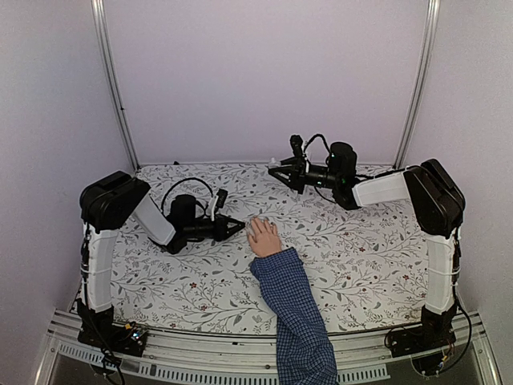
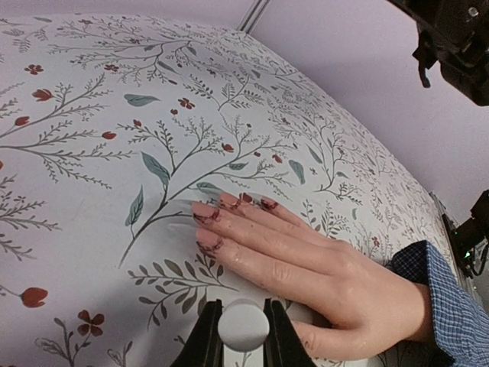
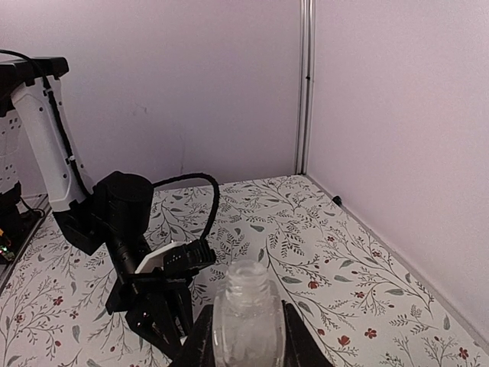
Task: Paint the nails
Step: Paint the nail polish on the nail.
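A pale hand (image 1: 263,238) in a blue checked sleeve (image 1: 292,313) lies flat on the floral cloth. Its nails (image 2: 206,217) are smeared with dark red along their edges. My left gripper (image 2: 243,330) is shut on a round white cap (image 2: 243,324), seen end-on just short of the thumb; whatever hangs under the cap is hidden. From above, that gripper (image 1: 239,228) points at the fingertips from the left. My right gripper (image 3: 244,340) is shut on a clear glass bottle (image 3: 247,317) with an open neck, held in the air (image 1: 278,171) behind the hand.
The floral cloth (image 1: 361,257) covers the table between lilac walls with metal corner posts (image 1: 112,80). In the right wrist view the left arm (image 3: 126,222) is at lower left. The right arm's dark body (image 2: 458,46) hangs at the upper right of the left wrist view.
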`<state>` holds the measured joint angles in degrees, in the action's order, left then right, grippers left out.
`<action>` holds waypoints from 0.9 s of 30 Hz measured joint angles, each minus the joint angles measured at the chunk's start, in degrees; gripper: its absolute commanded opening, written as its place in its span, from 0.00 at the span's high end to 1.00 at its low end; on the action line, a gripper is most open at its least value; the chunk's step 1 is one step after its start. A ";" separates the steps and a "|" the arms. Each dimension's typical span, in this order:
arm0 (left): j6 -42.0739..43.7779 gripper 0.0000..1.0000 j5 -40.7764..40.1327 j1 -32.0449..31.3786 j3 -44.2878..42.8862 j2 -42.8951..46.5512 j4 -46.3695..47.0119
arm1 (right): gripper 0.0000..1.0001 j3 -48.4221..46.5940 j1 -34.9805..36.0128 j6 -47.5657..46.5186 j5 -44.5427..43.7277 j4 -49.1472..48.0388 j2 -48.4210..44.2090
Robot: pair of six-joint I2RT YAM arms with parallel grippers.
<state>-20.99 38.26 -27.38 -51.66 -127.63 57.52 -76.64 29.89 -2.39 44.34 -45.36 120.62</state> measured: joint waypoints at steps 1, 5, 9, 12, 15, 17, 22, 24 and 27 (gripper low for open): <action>0.00 1.00 0.00 0.00 0.00 -0.02 0.00 | 1.00 0.00 0.00 0.00 -0.09 0.04 0.00; 0.00 1.00 -0.09 0.00 -0.02 -0.02 0.00 | 1.00 0.00 0.00 -0.02 -0.15 0.13 0.00; 0.00 1.00 -0.13 0.02 -0.04 -0.02 0.00 | 1.00 0.00 0.00 -0.02 -0.20 0.22 0.00; 0.00 1.00 -0.15 0.02 -0.04 -0.02 0.00 | 1.00 0.00 0.00 -0.02 -0.22 0.35 0.00; 0.00 1.00 -0.20 0.04 -0.02 -0.02 0.04 | 1.00 0.00 0.00 -0.02 -0.22 0.35 0.00; -0.02 1.00 -0.31 0.17 0.22 -0.02 0.31 | 1.00 0.00 0.00 0.00 -0.22 0.35 0.00; 0.02 1.00 -0.83 0.46 2.40 0.46 1.92 | 1.00 0.00 0.00 -0.02 -0.22 0.35 0.00; 0.02 1.00 -1.07 0.50 3.15 0.68 2.58 | 1.00 0.00 0.00 -0.02 -0.22 0.35 0.00; 0.00 1.00 -1.38 0.57 4.33 1.25 3.45 | 1.00 0.00 0.00 -0.02 -0.22 0.35 0.00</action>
<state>-20.99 36.88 -26.81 -47.33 -126.39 60.97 -76.64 29.89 -2.42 44.12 -45.01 120.62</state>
